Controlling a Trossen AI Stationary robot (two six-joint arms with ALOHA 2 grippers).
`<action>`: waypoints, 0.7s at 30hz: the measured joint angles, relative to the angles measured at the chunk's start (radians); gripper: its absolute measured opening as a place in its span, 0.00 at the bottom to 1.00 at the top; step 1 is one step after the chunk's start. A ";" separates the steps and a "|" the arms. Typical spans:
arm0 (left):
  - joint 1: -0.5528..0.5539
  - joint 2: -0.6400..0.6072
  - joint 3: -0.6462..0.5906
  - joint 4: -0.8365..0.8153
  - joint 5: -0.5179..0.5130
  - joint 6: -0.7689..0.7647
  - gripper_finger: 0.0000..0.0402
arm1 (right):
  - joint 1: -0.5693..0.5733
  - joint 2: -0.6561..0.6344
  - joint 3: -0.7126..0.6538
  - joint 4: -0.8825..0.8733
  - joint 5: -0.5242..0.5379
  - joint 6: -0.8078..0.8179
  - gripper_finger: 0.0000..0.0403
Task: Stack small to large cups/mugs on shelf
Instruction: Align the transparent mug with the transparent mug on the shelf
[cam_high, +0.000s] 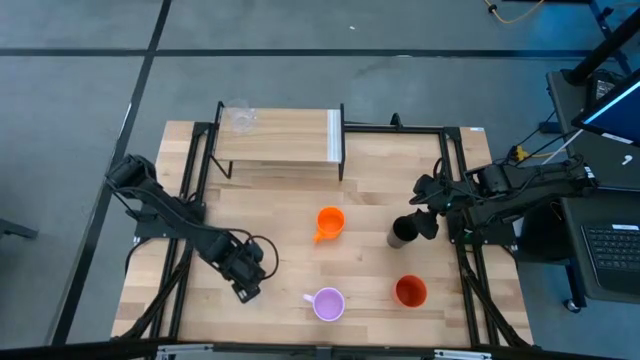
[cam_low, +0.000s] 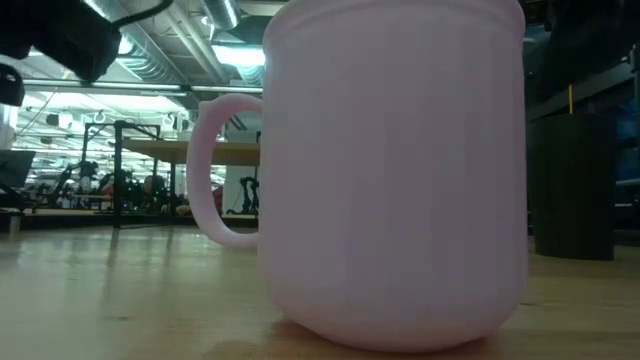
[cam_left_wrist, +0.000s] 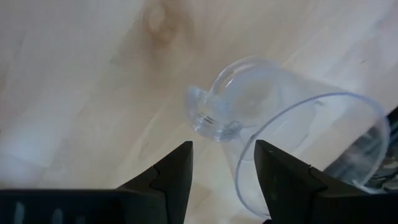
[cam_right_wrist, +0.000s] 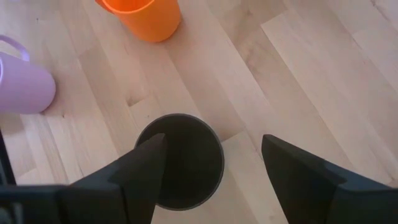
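A clear glass (cam_left_wrist: 280, 124) stands upright on the tabletop, mouth toward my left gripper (cam_left_wrist: 224, 171). That gripper is open at the near left (cam_high: 248, 275); one finger stands in front of the glass's mouth, the other outside its wall. My right gripper (cam_right_wrist: 214, 155) is open above the upright black tumbler (cam_right_wrist: 180, 162), which also shows in the high view (cam_high: 403, 231), with a finger on either side. A second clear glass (cam_high: 240, 118) stands on the shelf (cam_high: 285, 140). The orange mug (cam_high: 329, 222), lilac mug (cam_high: 328, 303) and red-orange cup (cam_high: 410, 291) stand on the table. My left gripper straddles the clear glass's rim (cam_left_wrist: 244, 168) with a wide gap; I cannot tell whether a finger touches it. My right gripper comes from above; one finger (cam_right_wrist: 146, 171) overlaps the tumbler's rim (cam_right_wrist: 163, 127) in the picture, and I cannot tell whether it touches.
Black metal frame rails (cam_high: 455, 170) run along the table's left, right and far sides. The lilac mug fills the low view (cam_low: 390, 170), with the shelf (cam_low: 200, 150) behind it. Bare tabletop lies between the shelf and the mugs.
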 joint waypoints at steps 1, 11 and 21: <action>0.000 0.005 0.000 -0.001 0.004 0.000 0.41 | 0.000 0.000 0.000 0.000 0.000 0.000 0.66; 0.000 0.012 0.000 -0.003 -0.020 0.073 0.41 | 0.000 0.000 0.000 0.001 0.000 0.000 0.66; 0.016 0.012 0.000 -0.004 -0.040 0.463 0.41 | 0.000 0.000 0.000 0.001 0.000 0.000 0.66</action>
